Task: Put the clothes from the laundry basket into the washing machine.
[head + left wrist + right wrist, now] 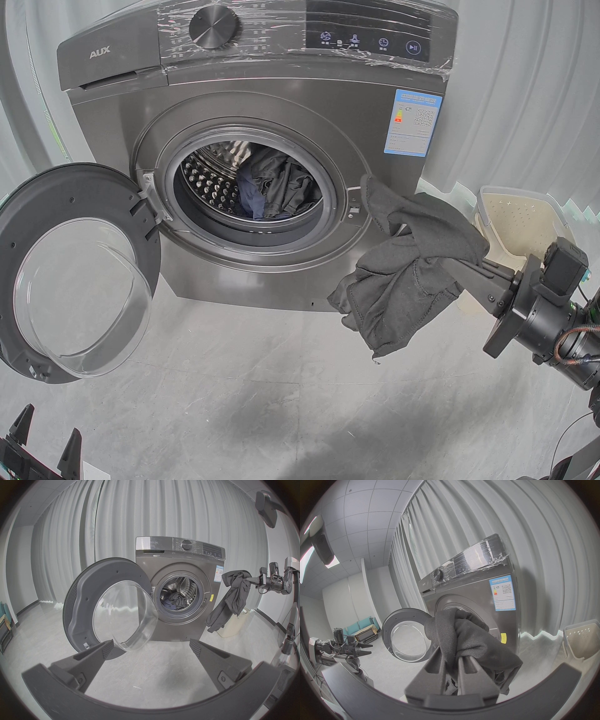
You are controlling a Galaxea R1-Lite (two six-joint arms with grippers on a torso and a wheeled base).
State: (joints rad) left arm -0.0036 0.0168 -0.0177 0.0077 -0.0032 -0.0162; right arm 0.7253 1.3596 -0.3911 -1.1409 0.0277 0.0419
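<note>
The right pincer point(455, 662) is pinching a dark grey garment point(406, 269), which hangs in the air before the washing machine point(262, 94), just right of its opening. More dark clothes point(278, 184) lie in the drum, partly hidden by the rim. The door point(75, 269) stands open at the left. The laundry basket point(522, 219) is partly covered by the arm, and its bottom is hidden. The left pincer point(150, 643) is spread. The print on the blue label point(412, 122) is too small to read.
</note>
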